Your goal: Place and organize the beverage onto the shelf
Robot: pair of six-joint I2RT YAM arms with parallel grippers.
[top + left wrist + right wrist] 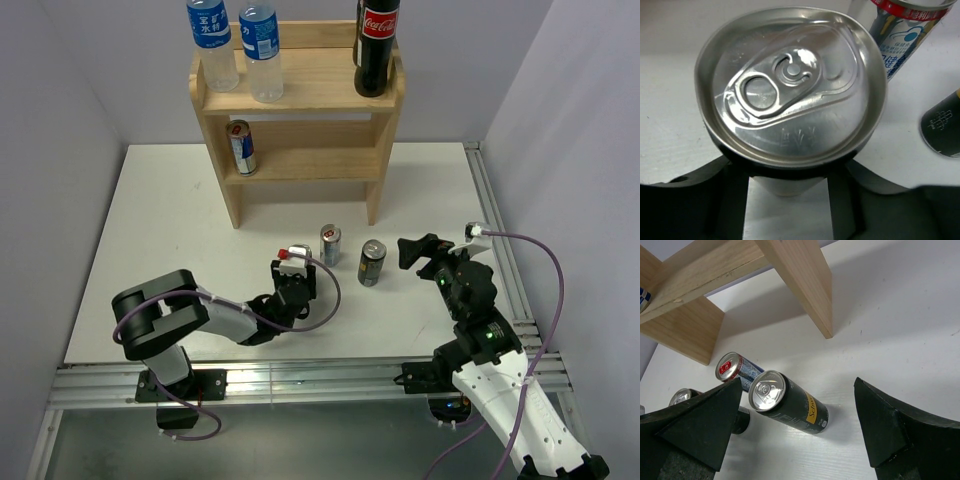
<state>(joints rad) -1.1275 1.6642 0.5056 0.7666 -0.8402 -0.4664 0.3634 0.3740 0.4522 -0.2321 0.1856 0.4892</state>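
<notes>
The pale wooden shelf point(300, 95) stands at the back; its leg and boards show in the right wrist view point(800, 285). On its top are two water bottles point(213, 40) point(262, 45) and a cola bottle point(377, 45). A can point(241, 147) stands on the lower tier. My left gripper point(295, 270) point(787, 175) is shut on a silver-topped can point(790, 85) point(297, 254) upright on the table. A red-blue can point(330, 244) point(900, 35) point(735, 369) and a black can point(372, 262) point(790, 402) stand beside it. My right gripper point(425, 250) point(797, 385) is open, just right of the black can.
The white table ends at a metal rail point(495, 230) on the right and at a rail along the near edge. Grey walls close in on both sides. The held can also shows at the left of the right wrist view point(681, 396).
</notes>
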